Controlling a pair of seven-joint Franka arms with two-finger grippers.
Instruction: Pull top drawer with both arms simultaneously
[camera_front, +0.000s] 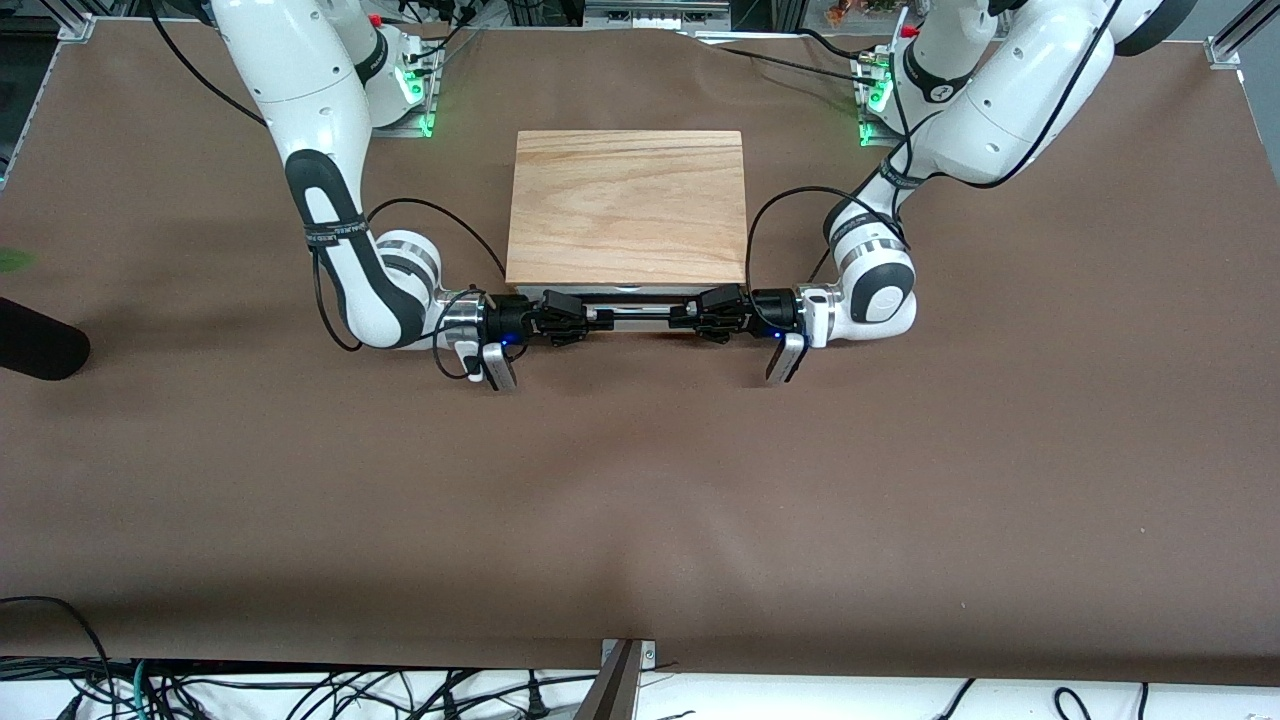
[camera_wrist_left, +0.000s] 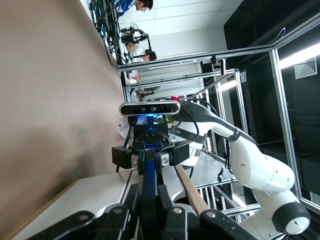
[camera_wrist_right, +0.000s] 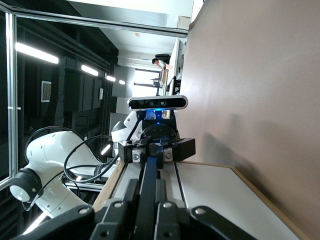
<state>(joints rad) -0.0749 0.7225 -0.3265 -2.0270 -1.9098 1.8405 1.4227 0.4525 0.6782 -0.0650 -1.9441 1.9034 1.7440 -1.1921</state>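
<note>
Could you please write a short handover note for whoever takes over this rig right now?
Left gripper: shut on the handle of the top drawer, at the end toward the left arm's side of the table.
Right gripper: shut on the same handle, at the end toward the right arm's side.
The cabinet stands mid-table between the two arm bases, drawer front facing the front camera.
Done: both grippers are on the handle.
Left: the drawer looks barely open, if at all, so the simultaneous pull toward the front camera remains.
</note>
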